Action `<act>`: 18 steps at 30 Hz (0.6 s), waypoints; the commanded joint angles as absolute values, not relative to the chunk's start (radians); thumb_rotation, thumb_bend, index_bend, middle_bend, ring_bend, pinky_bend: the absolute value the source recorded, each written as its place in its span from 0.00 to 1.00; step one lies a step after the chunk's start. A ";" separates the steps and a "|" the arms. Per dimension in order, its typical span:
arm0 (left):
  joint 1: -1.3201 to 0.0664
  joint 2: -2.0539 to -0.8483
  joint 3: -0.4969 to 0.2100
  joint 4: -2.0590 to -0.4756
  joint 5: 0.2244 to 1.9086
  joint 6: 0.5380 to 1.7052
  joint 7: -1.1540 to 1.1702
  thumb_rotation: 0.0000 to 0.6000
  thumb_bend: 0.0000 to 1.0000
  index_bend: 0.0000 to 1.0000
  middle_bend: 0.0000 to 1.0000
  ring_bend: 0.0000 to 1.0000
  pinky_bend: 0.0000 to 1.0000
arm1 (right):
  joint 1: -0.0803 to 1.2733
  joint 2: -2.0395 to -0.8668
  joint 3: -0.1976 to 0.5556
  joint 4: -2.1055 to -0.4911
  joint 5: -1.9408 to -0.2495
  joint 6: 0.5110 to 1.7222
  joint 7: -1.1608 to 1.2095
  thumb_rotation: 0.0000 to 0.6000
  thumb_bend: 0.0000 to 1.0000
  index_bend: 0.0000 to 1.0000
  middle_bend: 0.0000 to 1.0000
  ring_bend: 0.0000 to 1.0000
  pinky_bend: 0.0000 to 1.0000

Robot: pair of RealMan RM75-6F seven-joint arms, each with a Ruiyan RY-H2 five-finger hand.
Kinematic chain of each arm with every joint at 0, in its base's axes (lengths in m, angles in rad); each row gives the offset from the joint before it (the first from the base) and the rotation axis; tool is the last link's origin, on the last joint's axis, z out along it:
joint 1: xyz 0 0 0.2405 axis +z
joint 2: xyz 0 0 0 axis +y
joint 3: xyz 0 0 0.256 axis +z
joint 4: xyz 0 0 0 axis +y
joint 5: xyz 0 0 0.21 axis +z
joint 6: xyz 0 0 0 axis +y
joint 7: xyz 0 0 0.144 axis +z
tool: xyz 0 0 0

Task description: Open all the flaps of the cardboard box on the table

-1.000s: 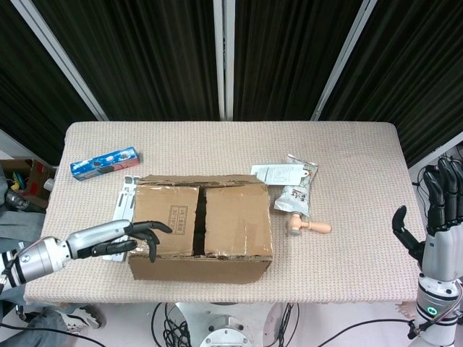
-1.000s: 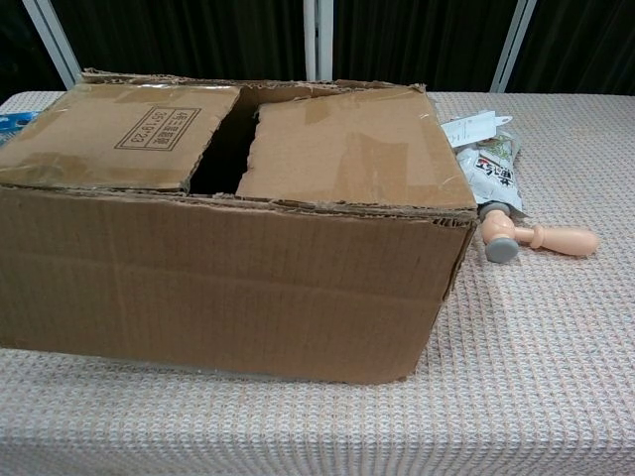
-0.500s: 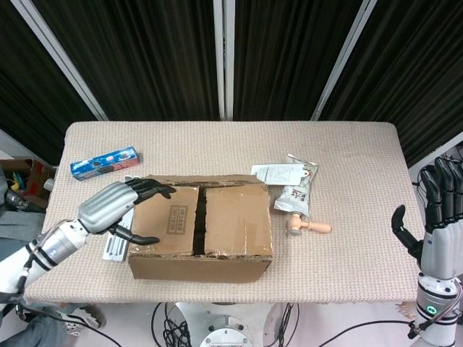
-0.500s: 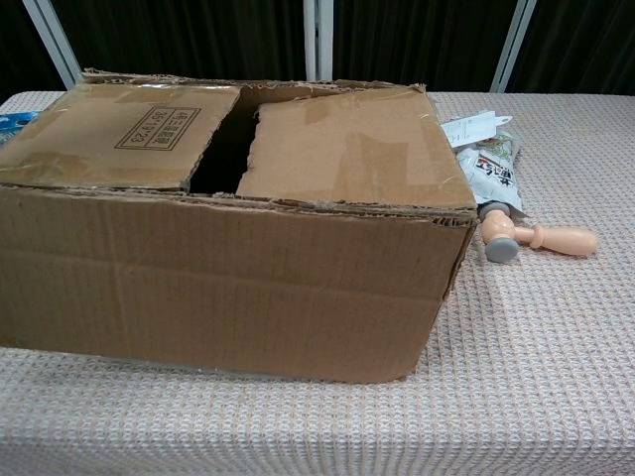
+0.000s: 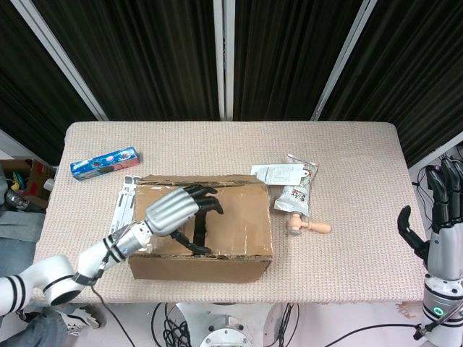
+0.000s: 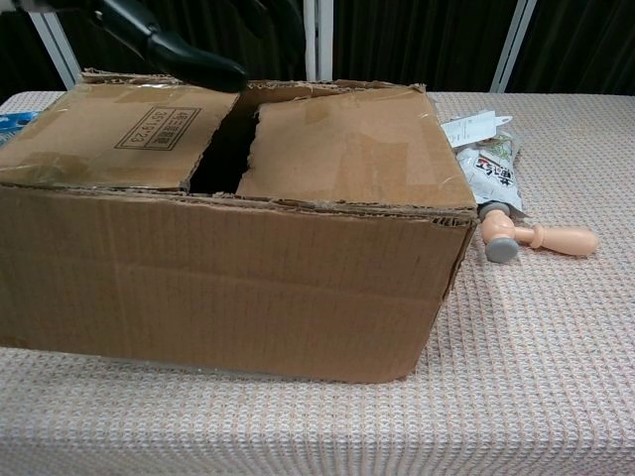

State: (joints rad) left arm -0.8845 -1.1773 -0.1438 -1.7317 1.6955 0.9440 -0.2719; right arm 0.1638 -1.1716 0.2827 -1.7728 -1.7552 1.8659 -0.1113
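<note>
The left robot hand [image 5: 176, 211], fingers spread and gripping nothing, is hovering over the cardboard box [image 5: 200, 258] near the tabletop's [image 5: 347, 152] front edge, its flaps lying flat and none yet opened, while the right robot hand [image 5: 443, 210] is waiting, fingers apart, beyond the right edge.

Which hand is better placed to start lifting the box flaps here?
Left. The left hand hovers open over the cardboard box, near the gap between its closed flaps. The right hand is raised off the table's right edge, far from the box.
</note>
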 commanded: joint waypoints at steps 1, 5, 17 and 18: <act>-0.922 -1.206 -0.133 -1.687 1.723 0.910 -0.263 0.41 0.00 0.34 0.32 0.15 0.22 | 0.160 -1.169 0.282 -1.767 -1.751 1.870 -0.100 1.00 0.47 0.00 0.01 0.00 0.00; -0.938 -1.211 -0.109 -1.651 1.743 0.898 -0.244 0.40 0.00 0.36 0.34 0.15 0.22 | 0.152 -1.167 0.283 -1.756 -1.742 1.879 -0.078 1.00 0.45 0.00 0.01 0.00 0.00; -0.947 -1.166 -0.046 -1.629 1.740 0.855 -0.191 0.40 0.00 0.42 0.39 0.14 0.21 | 0.151 -1.169 0.279 -1.747 -1.747 1.881 -0.045 1.00 0.43 0.00 0.01 0.00 0.00; -0.948 -1.161 -0.044 -1.632 1.736 0.850 -0.189 0.40 0.00 0.42 0.39 0.14 0.21 | 0.152 -1.170 0.279 -1.747 -1.749 1.880 -0.044 1.00 0.43 0.00 0.01 0.00 0.00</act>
State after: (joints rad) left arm -0.9455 -1.1678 -0.0481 -1.6293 1.7402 0.8567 -0.1933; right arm 0.1515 -1.1699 0.2788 -1.7469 -1.7485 1.8804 -0.0442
